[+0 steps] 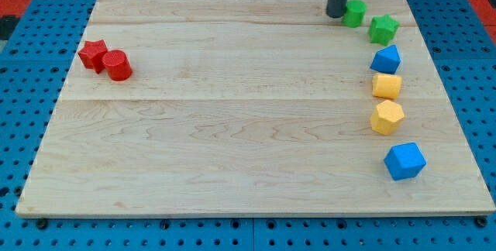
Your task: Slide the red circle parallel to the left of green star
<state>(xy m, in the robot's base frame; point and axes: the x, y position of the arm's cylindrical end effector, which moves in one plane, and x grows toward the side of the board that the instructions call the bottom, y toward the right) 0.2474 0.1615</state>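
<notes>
Our tip [336, 15] at upper right of frame, touching nothing we can confirm, just beside green block [355, 12]. No jaws here, plain rod, holds nothing. Red circle [118, 65] far off at upper left, touching red star [93, 53]. Green star [383, 28] upper right. We judge: cross board, get behind circle's left side without dragging red star, push steadily rightward, stop just short of green block.

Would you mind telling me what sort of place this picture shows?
Probably a robotics lab bench set up for pushing trials: a wooden board lies on a blue perforated mounting plate, small coloured blocks such as the red circle and green star sit on it, and my tip touches down beside a green block.
</notes>
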